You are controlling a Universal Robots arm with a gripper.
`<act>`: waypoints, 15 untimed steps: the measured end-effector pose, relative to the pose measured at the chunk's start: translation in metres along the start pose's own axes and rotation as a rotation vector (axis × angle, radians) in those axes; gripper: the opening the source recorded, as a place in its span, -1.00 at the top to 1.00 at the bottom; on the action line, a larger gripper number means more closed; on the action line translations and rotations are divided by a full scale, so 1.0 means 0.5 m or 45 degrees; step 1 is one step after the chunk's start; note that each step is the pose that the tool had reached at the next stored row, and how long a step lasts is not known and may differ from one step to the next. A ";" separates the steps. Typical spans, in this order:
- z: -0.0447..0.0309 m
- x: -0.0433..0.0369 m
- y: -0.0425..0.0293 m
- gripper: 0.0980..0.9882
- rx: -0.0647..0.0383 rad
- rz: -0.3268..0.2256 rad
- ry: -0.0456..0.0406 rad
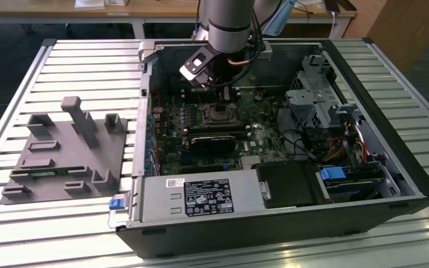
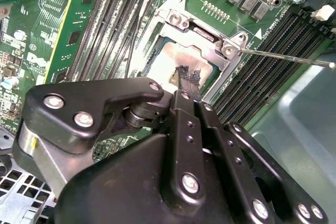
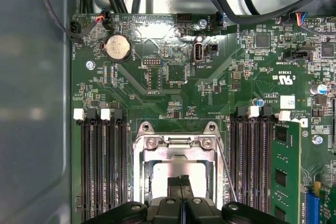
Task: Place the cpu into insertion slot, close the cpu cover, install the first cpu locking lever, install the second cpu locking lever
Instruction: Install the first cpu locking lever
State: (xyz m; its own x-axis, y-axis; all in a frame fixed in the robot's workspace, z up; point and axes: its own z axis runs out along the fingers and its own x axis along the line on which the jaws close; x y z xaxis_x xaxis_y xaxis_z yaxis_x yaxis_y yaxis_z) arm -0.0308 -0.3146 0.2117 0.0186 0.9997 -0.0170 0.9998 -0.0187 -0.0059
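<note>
The green motherboard (image 1: 171, 152) lies inside the open computer case. The cpu (image 3: 164, 174) shows its silver-grey top inside the insertion slot (image 1: 218, 114). The cpu cover (image 3: 176, 141), a silver frame, lies flat around it, and its cut-out leaves the chip (image 2: 165, 59) bare. My gripper (image 3: 181, 181) is shut with nothing between its black fingers. Its tips sit just over the middle of the chip (image 2: 186, 74); whether they touch it I cannot tell. A thin metal locking lever (image 2: 286, 56) sticks out free from the cover's corner, also seen beside the socket (image 3: 227, 174).
Black memory slots (image 3: 100, 166) flank the socket on both sides, with a green memory stick (image 3: 286, 171) in one. A black heatsink block (image 1: 214, 144), a power supply (image 1: 199, 195) and cables (image 1: 334, 146) crowd the case. A grey fixture plate (image 1: 62, 151) lies outside it.
</note>
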 end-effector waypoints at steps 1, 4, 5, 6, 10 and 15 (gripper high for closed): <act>-0.001 0.000 0.000 0.95 0.000 0.000 0.000; -0.005 0.000 0.000 0.95 0.000 0.000 0.000; -0.007 0.000 0.000 0.95 0.000 0.000 0.000; -0.008 0.000 0.000 0.95 0.000 0.000 0.000; -0.023 0.000 0.000 0.95 0.000 0.000 0.000; -0.049 -0.001 0.000 0.95 0.000 0.000 0.000</act>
State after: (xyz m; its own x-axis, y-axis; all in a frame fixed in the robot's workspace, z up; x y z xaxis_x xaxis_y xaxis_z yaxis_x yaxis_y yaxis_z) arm -0.0308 -0.3146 0.2361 0.0186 0.9997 -0.0170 0.9998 -0.0187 -0.0059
